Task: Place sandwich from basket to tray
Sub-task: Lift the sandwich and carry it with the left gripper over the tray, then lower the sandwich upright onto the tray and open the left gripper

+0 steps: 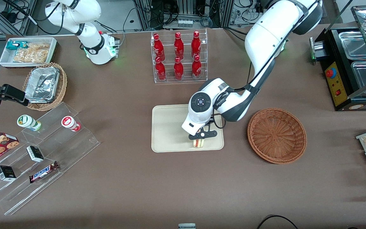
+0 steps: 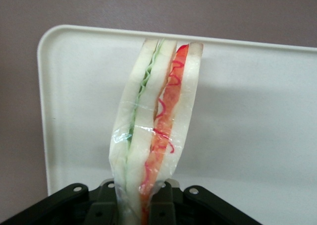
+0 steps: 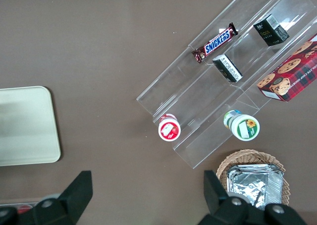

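The sandwich (image 1: pixel 198 143) is a white bread wedge in clear wrap with green and pink-red filling. It sits low over the cream tray (image 1: pixel 167 127), near the tray's edge nearest the front camera. My left gripper (image 1: pixel 199 139) is shut on the sandwich from above. In the left wrist view the sandwich (image 2: pixel 156 121) stands between the two dark fingers (image 2: pixel 101 205), with the tray (image 2: pixel 257 116) under it. The reddish-brown basket (image 1: pixel 276 135) lies empty beside the tray, toward the working arm's end of the table.
A clear rack of red bottles (image 1: pixel 179 55) stands farther from the front camera than the tray. A clear stepped shelf with snacks (image 1: pixel 40 152) and a tan basket of foil containers (image 1: pixel 44 86) lie toward the parked arm's end. A black appliance (image 1: pixel 349 66) stands at the working arm's end.
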{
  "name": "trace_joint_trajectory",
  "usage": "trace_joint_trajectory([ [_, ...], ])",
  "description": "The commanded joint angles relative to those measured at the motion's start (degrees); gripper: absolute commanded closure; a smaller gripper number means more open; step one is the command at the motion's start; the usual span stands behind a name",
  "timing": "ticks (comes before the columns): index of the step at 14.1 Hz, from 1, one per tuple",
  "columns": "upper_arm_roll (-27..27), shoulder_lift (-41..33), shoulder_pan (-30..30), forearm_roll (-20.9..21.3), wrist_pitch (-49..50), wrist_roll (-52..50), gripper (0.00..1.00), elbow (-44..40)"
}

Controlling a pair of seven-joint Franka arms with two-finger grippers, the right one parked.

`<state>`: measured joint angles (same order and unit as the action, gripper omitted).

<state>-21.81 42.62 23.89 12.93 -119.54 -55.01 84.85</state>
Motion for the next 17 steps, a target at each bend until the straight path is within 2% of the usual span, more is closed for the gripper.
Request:
trace_joint_trajectory([
  [1,1.0,1.9,3.3,1.2,1.5,-2.8,0.92,-4.2],
  [7,1.1,4.4,6.2,3.5,1.6,-8.2,0.91,-6.4],
  [8,1.1,4.6,6.6,3.5,1.4,-8.7,0.89,-6.5],
  [9,1.1,5.3,6.9,3.5,1.3,-8.7,0.84,-7.1],
  [10,1.1,5.4,6.9,3.6,1.2,-8.7,0.66,-7.2],
  [11,1.1,5.4,6.8,3.6,1.2,-8.5,0.23,-7.0],
  [12,1.0,5.3,6.7,3.7,1.2,-8.5,0.00,-6.8],
  [17,1.1,5.0,6.3,3.7,1.2,-8.7,0.00,-6.8],
])
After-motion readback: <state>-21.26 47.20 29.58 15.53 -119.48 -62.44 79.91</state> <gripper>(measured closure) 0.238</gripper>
